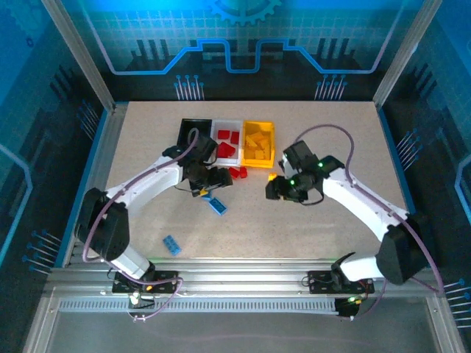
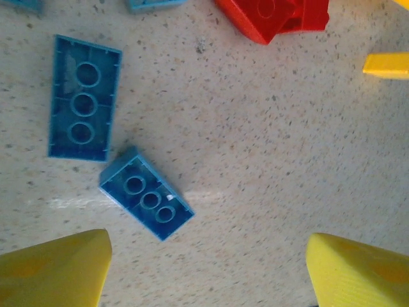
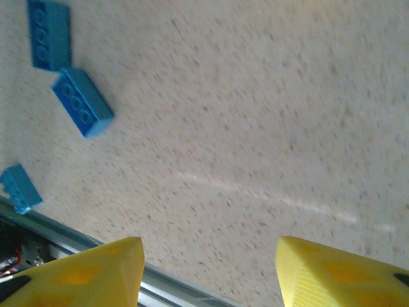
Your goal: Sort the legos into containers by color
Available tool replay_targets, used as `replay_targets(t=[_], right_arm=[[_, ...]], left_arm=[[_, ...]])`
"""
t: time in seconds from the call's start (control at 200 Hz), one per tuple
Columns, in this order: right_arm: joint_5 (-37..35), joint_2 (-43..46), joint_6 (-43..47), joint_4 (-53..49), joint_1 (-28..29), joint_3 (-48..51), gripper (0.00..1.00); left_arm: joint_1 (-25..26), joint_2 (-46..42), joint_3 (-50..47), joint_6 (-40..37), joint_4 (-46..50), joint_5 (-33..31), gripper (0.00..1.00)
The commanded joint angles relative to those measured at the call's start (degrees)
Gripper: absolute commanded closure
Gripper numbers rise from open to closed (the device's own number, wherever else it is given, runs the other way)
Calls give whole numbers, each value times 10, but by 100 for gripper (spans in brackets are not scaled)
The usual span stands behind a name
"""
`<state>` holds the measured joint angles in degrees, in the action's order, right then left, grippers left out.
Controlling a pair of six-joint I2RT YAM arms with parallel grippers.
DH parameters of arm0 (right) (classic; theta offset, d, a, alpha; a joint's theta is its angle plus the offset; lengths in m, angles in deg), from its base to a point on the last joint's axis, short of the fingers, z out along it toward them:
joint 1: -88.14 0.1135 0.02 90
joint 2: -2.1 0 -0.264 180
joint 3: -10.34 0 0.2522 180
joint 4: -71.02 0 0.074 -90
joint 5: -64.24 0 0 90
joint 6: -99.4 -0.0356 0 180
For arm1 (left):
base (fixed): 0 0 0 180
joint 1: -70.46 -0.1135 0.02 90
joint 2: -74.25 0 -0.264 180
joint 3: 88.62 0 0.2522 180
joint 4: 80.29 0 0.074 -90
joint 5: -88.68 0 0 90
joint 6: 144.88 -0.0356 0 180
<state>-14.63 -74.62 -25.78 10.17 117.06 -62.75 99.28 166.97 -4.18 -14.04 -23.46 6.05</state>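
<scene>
While the left pincer point(image 2: 204, 256) was held spread and empty near the tilted blue lego point(image 2: 147, 201), centring and squaring across its width were judged advisable (right pincer point(image 3: 208, 256) likewise parted, empty).

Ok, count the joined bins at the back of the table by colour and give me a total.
Black bin: 1
White bin: 1
Yellow bin: 1
Total: 3
</scene>
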Motion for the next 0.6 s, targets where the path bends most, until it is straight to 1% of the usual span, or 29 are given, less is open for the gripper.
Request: replay_targets(t=[0.0,0.11,0.22,0.345,0.435,0.52,0.595], right_arm=[[9,67,-15,6,-1,41,44],[20,117,-17,18,-10,86,46],[41,137,-5,23,-16,127,48],[55,140,17,-3,-17,127,49],[49,157,27,-6,-19,131,50],[42,161,34,-14,-26,135,51],[49,163,34,-28,-34,132,52]], left_arm=[[14,49,63,52,6,6,21],[28,110,123,57,21,-13,23],[39,167,185,41,44,-41,26],[49,222,267,5,99,-75,31],[53,259,323,-27,123,-99,38],[53,299,375,-51,150,-119,39],[53,331,418,-65,174,-135,41]])
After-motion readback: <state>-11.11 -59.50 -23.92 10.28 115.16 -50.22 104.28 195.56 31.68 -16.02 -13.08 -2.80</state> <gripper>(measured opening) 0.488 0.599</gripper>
